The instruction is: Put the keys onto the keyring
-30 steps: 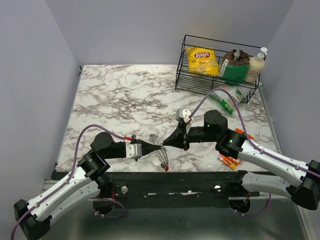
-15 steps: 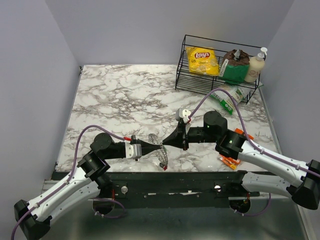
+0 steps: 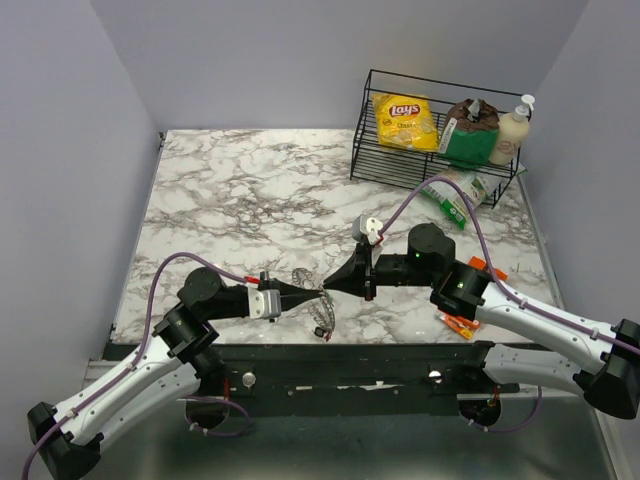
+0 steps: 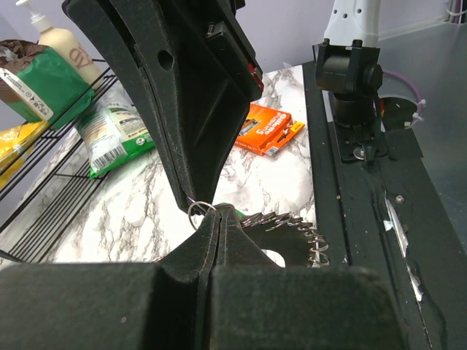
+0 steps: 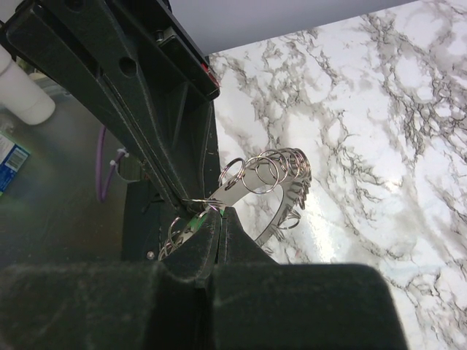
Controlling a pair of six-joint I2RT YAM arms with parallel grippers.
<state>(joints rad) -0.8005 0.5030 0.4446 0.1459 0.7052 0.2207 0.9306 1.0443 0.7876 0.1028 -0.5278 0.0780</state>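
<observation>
Swung slightly left, the keyring (image 3: 323,316) hangs lower centre, pinched by the left gripper (image 3: 318,292) so the right gripper (image 3: 329,289), clamping a thin metal ring, can thread it.

Black fingers (image 4: 146,306), white arms (image 3: 130,385), purple cables (image 3: 190,256).

Robot lab cell: plain walls (image 3: 250,60), marble table (image 3: 240,190).

Top view was evenly bright from overhead as I watched, soft shadows on the marble table (image 3: 250,190) under both grippers, fingers (image 4: 146,306) of my left gripper (image 4: 217,211) blurred and black up close, marble beyond the right gripper (image 5: 219,213) washed pale by glare, keyring (image 5: 277,175) at its tip sharp, glinting.
</observation>
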